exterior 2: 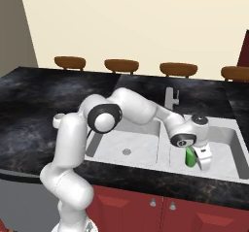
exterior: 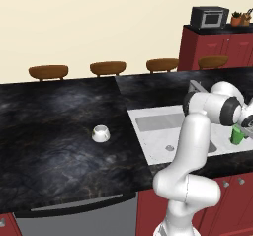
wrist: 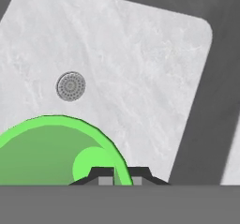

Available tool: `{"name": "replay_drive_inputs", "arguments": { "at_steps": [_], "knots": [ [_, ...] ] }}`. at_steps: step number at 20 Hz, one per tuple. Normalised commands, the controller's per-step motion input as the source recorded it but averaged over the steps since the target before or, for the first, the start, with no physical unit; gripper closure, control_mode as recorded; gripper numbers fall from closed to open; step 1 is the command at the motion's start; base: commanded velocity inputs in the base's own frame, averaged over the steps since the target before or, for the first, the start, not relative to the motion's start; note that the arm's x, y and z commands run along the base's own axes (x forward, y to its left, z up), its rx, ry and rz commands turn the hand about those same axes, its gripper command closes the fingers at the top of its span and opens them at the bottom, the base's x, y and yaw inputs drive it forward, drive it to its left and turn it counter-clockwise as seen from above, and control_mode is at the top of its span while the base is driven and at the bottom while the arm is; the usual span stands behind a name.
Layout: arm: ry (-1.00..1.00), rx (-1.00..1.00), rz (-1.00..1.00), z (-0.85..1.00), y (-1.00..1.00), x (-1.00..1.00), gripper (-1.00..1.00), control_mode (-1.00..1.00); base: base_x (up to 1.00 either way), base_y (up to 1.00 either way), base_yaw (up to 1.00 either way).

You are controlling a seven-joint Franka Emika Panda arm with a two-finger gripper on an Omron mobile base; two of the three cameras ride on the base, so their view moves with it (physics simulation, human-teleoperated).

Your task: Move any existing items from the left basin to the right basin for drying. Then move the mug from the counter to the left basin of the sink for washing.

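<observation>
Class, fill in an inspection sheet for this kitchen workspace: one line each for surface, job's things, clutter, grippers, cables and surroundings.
Surface: black veined counter around a pale double sink.
Job's things: green cup held over the right basin, its rim pinched between the fingers; left basin holds nothing but its drain; white mug upright on the counter, left of the sink.
Clutter: nothing seen.
Grippers: gripper shut on the cup's rim.
Cables: nothing seen.
Surroundings: faucet behind the sink, brown stools beyond the counter, red cabinets with a microwave on top.
</observation>
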Motion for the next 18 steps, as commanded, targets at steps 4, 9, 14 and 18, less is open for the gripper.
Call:
{"name": "replay_drive_inputs", "arguments": {
  "at_steps": [4,9,14,18],
  "knots": [
    [0.0,0.0,0.04,-0.23,0.0,0.0,1.0,-1.0,0.0,0.0,0.0],
    [0.0,0.0,0.04,-0.22,0.0,0.0,1.0,-1.0,0.0,0.0,0.0],
    [0.0,0.0,0.04,-0.21,0.0,0.0,1.0,-1.0,0.0,0.0,0.0],
    [0.0,0.0,0.04,-0.21,0.0,0.01,1.0,-1.0,0.0,0.0,0.0]
  ]
}}
